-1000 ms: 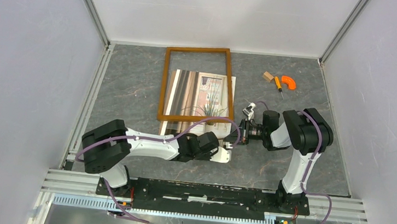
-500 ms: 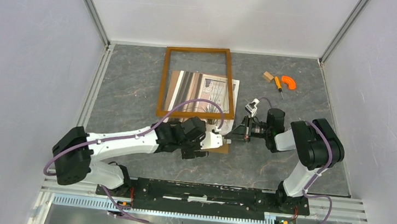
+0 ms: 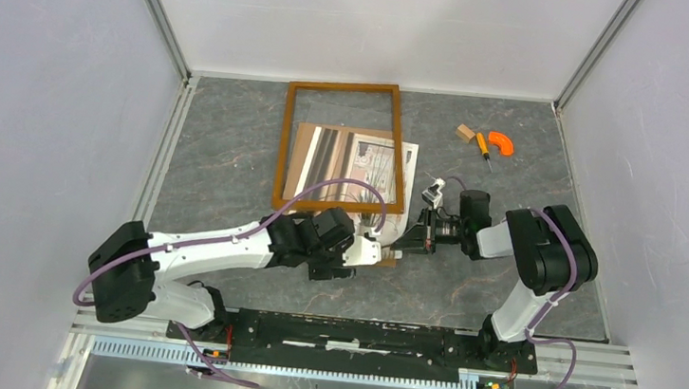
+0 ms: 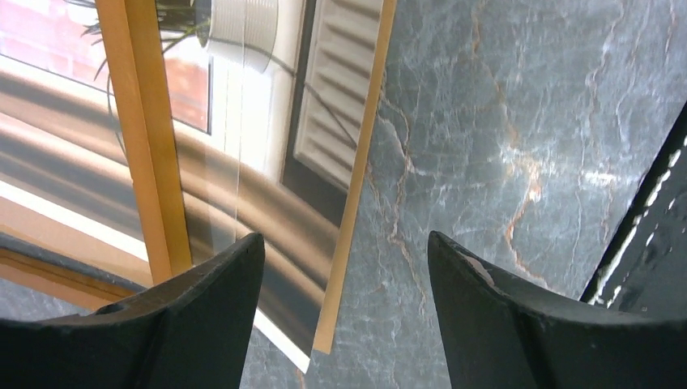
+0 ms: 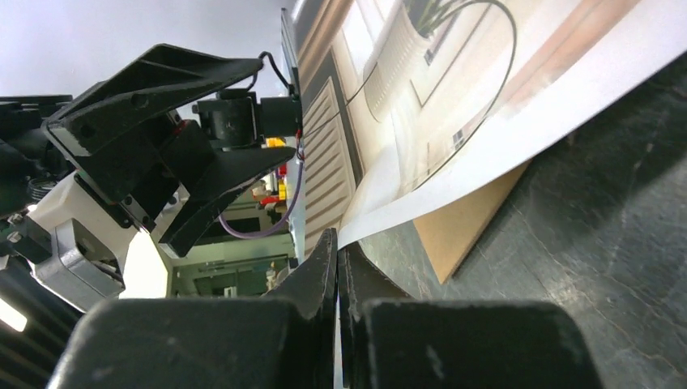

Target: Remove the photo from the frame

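Note:
The frame (image 3: 284, 141), a thin orange-brown border, lies flat at the table's back centre. The photo (image 3: 363, 163) lies under it and sticks out past its right and near sides, over a brown backing board (image 3: 299, 152). My right gripper (image 3: 402, 245) is shut on the photo's near right corner (image 5: 454, 97), low at the table. My left gripper (image 3: 375, 251) is open and empty, just above the photo's near edge beside the right gripper. In the left wrist view its fingers (image 4: 202, 324) straddle the board's edge (image 4: 360, 178), with the frame border (image 4: 146, 138) to the left.
A small wooden block (image 3: 464, 132), an orange-handled screwdriver (image 3: 484, 147) and an orange curved piece (image 3: 501, 143) lie at the back right. Grey walls close in the table on three sides. The backing board's corner (image 5: 470, 223) pokes out under the photo.
My left arm has stretched out and its gripper moved up-left to the photo's near edge. The photo has turned slightly and slid right under the frame, with my right gripper on its corner.

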